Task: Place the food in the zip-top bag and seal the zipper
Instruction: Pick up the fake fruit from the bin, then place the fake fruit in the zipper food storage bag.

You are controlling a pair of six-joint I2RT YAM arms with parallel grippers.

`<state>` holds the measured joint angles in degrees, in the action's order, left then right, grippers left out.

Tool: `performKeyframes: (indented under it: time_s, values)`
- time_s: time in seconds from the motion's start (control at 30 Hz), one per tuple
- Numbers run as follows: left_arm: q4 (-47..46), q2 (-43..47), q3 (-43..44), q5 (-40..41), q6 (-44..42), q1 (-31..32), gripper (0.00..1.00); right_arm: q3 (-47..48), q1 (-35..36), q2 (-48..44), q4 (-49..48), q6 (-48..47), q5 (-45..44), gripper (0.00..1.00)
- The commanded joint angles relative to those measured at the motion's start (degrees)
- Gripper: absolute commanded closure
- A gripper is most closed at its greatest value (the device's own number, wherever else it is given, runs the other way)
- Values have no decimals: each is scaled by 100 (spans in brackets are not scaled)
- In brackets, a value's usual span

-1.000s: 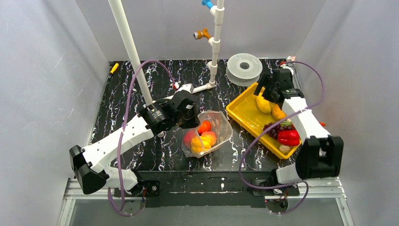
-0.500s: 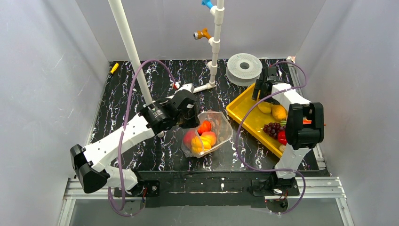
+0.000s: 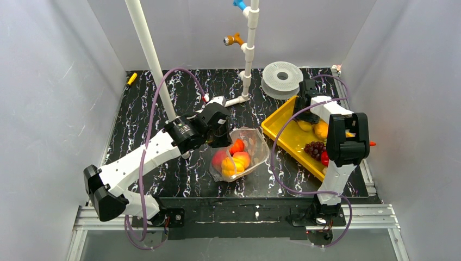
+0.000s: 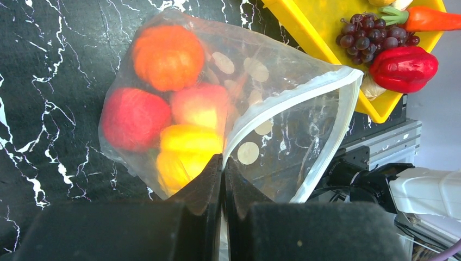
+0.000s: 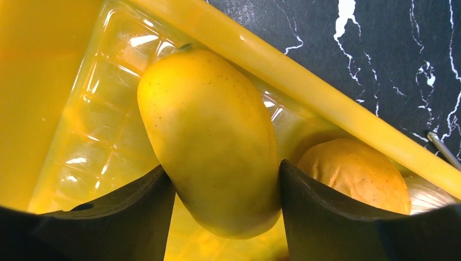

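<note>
The clear dotted zip-top bag (image 3: pixel 242 157) lies mid-table, its mouth gaping toward the tray. My left gripper (image 4: pixel 223 163) is shut on the whitish zipper (image 4: pixel 293 98) at the near mouth edge, holding it up. Inside the bag (image 4: pixel 282 125) sit an orange fruit (image 4: pixel 168 54), a red one (image 4: pixel 133 117) and a yellow pepper (image 4: pixel 187 149). My right gripper (image 5: pixel 225 185) is down in the yellow tray (image 3: pixel 282 128), both fingers pressing the sides of a yellow oval fruit (image 5: pixel 212 130). An orange fruit (image 5: pixel 356 171) lies beside it.
Purple grapes (image 4: pixel 369 35), a red pepper (image 4: pixel 402 65) and a carrot (image 4: pixel 429 19) lie in the tray's near end. A slanted white pipe (image 3: pixel 149 54), an upright pipe stand (image 3: pixel 249 49) and a grey spool (image 3: pixel 281 79) stand behind.
The right arm folded back and its gripper dropped into the tray's far end, narrowing from wide open onto the yellow fruit. The left gripper and bag have stayed put.
</note>
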<state>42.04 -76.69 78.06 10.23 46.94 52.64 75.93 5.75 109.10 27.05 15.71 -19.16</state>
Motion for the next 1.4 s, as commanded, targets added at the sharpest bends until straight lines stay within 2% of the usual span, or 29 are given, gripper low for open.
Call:
performKeyframes:
  time_s: [0.0,0.23,0.4,0.6,0.7,0.97,1.1,1.23,1.37]
  values:
    - [111,76,82,15,-30,-26,100,219,5,-120,-36,-43,85,55]
    - [55,149,-36,6,14,-24,100,140,120,-558,100,17,238,82]
    - [-22,167,-102,7,18,-24,100,-149,315,-1419,13,90,720,88]
    - [-75,158,-121,-18,11,-24,100,-941,672,-2721,-542,200,1792,93]
    - [-111,197,-178,-10,24,-26,100,-1259,1013,-3284,-643,97,2044,94]
    - [-146,280,-243,15,27,-26,100,-1344,1429,-4293,-81,-107,2508,97]
    - [-187,281,-261,-12,21,-24,100,-1153,1480,-4553,292,-203,3176,98]
    - [-230,271,-275,-23,27,-24,100,-1644,1943,-5372,-367,-422,4020,97]
    - [-254,222,-249,-63,21,-25,100,-2062,2597,-6020,-883,-604,4336,92]
